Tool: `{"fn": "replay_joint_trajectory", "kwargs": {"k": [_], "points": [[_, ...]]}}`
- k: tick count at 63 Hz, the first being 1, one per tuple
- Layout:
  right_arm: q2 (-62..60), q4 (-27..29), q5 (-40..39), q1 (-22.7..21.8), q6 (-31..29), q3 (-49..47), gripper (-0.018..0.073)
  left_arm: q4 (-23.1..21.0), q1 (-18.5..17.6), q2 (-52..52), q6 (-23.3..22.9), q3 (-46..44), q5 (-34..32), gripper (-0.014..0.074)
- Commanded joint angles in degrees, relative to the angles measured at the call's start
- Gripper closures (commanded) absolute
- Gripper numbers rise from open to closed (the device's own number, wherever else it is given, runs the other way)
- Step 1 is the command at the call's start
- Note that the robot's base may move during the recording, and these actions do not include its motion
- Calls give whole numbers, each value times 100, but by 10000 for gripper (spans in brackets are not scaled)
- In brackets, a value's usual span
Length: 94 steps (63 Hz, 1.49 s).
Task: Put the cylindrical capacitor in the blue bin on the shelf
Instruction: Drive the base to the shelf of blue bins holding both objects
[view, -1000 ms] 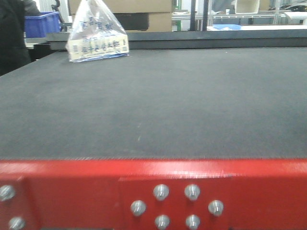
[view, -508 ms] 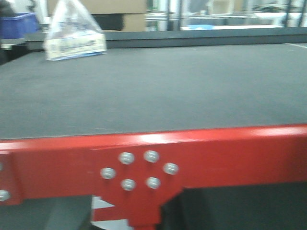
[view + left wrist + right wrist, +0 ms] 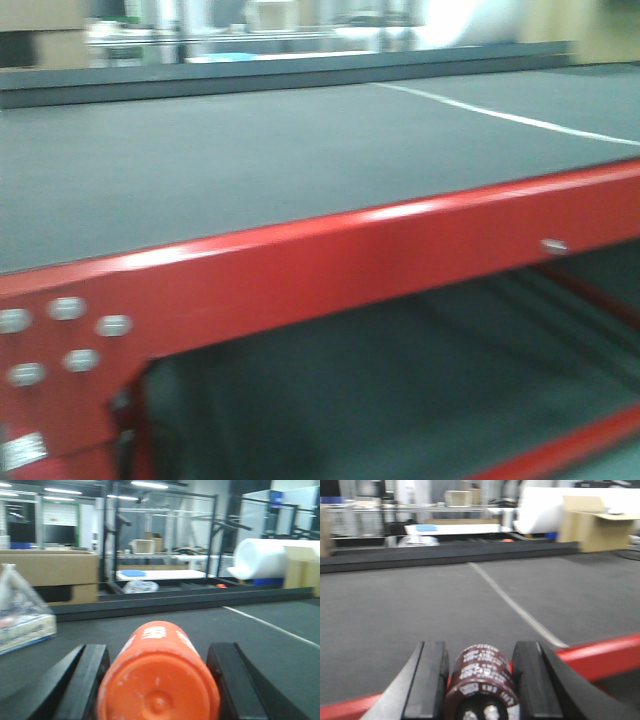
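The left gripper (image 3: 157, 677) clamps a glossy orange cylinder (image 3: 159, 690); the right gripper (image 3: 480, 675) clamps a dark maroon cylindrical capacitor (image 3: 481, 685) near the red-painted metal frame (image 3: 600, 655).

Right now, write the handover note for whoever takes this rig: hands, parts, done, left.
Left hand: shut on an orange cylinder.
Right hand: shut on the dark brown capacitor, close to the red frame that edges the grey mat.
Done: capacitor picked up.
Left: the shelf and blue bin cannot be made out in any view. Find them, then place the capacitor in the bin.
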Motion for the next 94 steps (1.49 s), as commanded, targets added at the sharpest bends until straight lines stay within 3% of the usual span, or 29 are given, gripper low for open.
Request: {"fn": "replay_joint_trajectory", "kwargs": {"k": [1, 94], "points": [[-33, -31, -187, 12, -3, 6, 724, -29, -31, -29, 26, -12, -113, 708], [-33, -31, -187, 12, -3, 6, 724, -29, -31, -29, 26, -12, -113, 708]]}}
